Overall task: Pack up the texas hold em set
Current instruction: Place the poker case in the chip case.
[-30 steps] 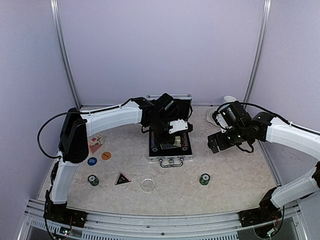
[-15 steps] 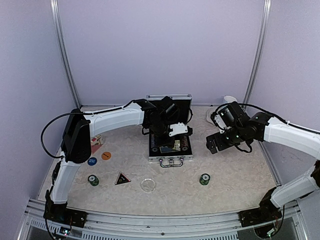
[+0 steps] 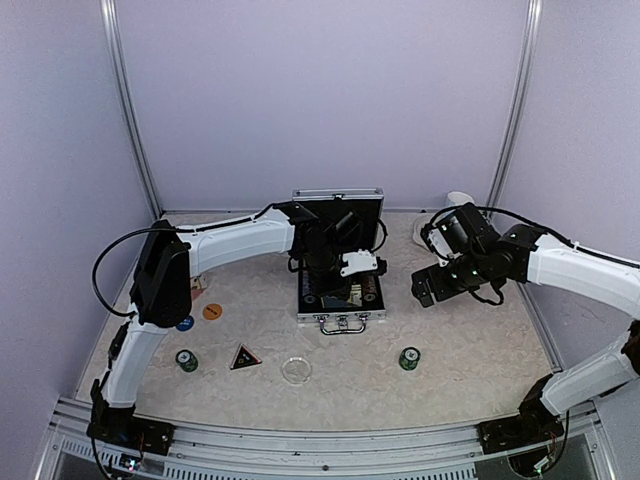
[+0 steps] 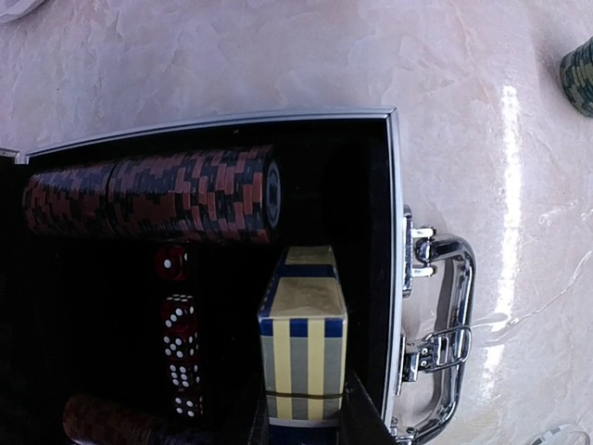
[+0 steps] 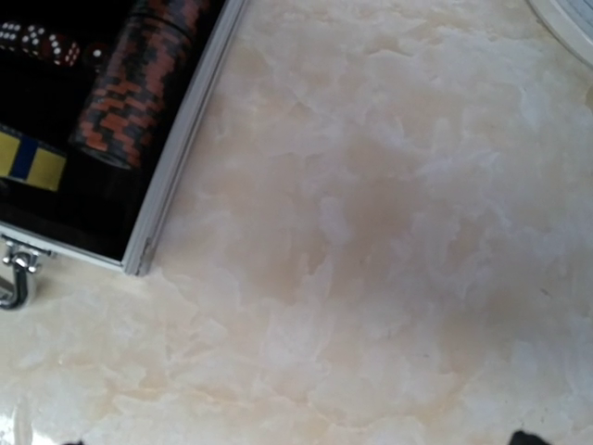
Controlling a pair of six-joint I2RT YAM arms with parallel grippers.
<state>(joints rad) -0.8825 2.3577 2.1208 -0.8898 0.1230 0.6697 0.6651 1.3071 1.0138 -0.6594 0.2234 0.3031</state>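
Deck loading is the step in hand: L gripper [image 4: 306, 413] is pinched narrow on the blue-striped deck [image 4: 301, 320], inside the open case [image 4: 395, 222] at the handle side, beside the chip row [image 4: 153, 195] & dice [image 4: 176, 324]. Can't tell if it's touching the lining yet, view's too dark. Next I'd ease it down, release, back out straight. R gripper [image 3: 430, 285] hangs wide, empty, just right of the case. Waiting on the table [image 3: 470, 350]: green chip stacks [image 3: 409, 358], triangle [image 3: 245, 357], clear disc [image 3: 295, 370].
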